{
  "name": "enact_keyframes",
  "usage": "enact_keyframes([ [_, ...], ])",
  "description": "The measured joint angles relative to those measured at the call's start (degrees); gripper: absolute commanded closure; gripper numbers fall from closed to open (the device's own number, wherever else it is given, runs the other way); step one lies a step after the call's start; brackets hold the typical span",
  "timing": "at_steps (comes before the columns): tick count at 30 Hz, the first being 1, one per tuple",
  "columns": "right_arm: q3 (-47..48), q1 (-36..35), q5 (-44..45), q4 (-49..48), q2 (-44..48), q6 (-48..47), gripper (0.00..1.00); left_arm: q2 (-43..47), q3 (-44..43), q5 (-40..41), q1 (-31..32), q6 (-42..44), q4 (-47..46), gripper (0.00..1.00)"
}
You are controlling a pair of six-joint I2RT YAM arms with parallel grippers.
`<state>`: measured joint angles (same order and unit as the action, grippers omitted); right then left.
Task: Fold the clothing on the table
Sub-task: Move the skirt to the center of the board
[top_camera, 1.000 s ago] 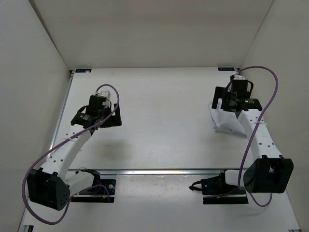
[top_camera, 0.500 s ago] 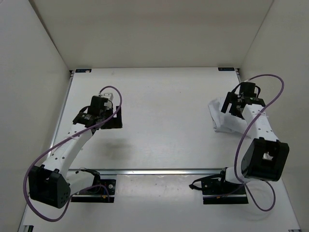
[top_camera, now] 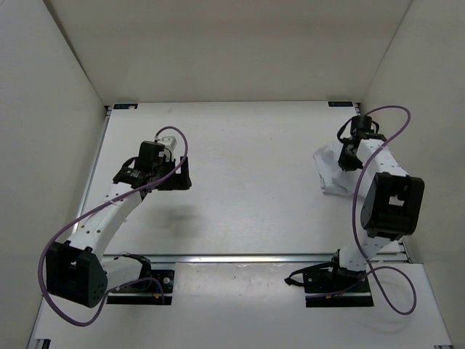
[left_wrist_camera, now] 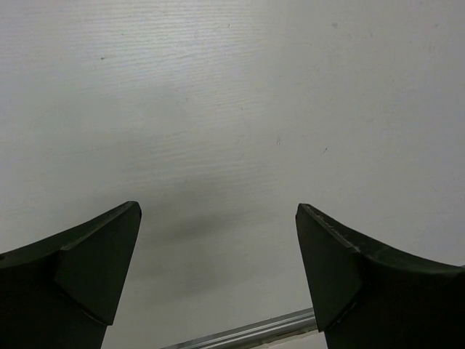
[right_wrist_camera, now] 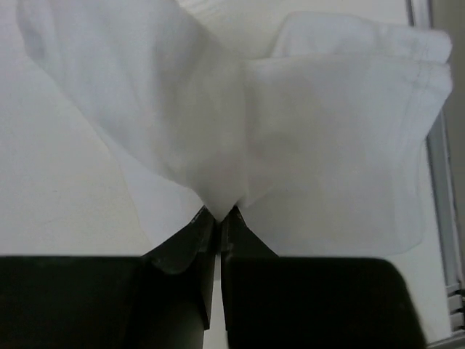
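Note:
The clothing (top_camera: 333, 173), a thin wrinkled white fabric piece, lies bunched at the right side of the table (top_camera: 247, 182). In the right wrist view the clothing (right_wrist_camera: 290, 145) gathers into a pinched point at my right gripper (right_wrist_camera: 219, 215), whose jaws are shut on a fold of it. From above, the right gripper (top_camera: 351, 155) sits on the cloth's middle. My left gripper (left_wrist_camera: 218, 269) hangs open over bare tabletop at the left, nothing between its fingers (left_wrist_camera: 94, 269). In the top view the left gripper (top_camera: 182, 174) is far from the cloth.
White walls enclose the table on three sides. A metal rail (top_camera: 240, 257) runs along the near edge and shows as the rail (left_wrist_camera: 254, 333) in the left wrist view. Another rail (right_wrist_camera: 439, 182) borders the table right of the cloth. Purple cables loop from both arms.
The right gripper closed on the clothing, pinching a fold, as the right arm swung its elbow in over the table's right edge. The left gripper drifted slightly right and stayed open.

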<state>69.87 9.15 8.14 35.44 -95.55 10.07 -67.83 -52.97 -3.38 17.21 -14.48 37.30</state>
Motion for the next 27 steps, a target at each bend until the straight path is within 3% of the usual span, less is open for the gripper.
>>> enact_keyframes([
  [3,9.75,-1.09,0.24,4.02,-4.22,-1.9,1.0,0.44,0.48,-0.83,-2.01,-0.15,-1.73,0.02],
  [7,30.62,-7.26,-2.03,8.07,-9.29,-4.85,1.0,0.72,1.01,-1.79,-3.85,-0.39,-3.8,0.01],
  [12,45.27,-17.64,-16.35,5.79,-7.02,-4.09,1.0,-1.97,-2.23,-3.39,-3.93,-0.57,-5.18,0.01],
  [14,47.08,-20.13,-21.79,2.6,-4.46,-2.75,1.0,-3.91,-5.09,-3.5,-3.39,-0.35,-5.9,0.02],
  [16,43.19,-20.94,-25.33,-2.23,0.68,-1.7,1.0,-4.85,-7.04,-3.67,-3.15,-0.37,-6.75,0.01],
  [21,21.86,-17.4,-32.76,-10.43,12.37,1.22,0.98,-4.04,-7.39,-5.88,-3.52,-0.83,-7.65,0.01],
  [23,13.35,-15.72,-34.8,-11.54,12.59,1.81,0.64,-3.15,-7.37,-6.34,-3.61,-1.01,-7.37,0.01],
  [24,9.46,-15.5,-34.75,-12.33,11.78,1.9,0.53,-2.45,-7.06,-6.69,-3.65,-1.05,-7.63,0.01],
  [27,-1.7,-16.87,-33.75,-11.85,4.59,1.81,0.36,0.68,-4.39,-7.65,-3.67,-1.11,-7.76,0.02],
])
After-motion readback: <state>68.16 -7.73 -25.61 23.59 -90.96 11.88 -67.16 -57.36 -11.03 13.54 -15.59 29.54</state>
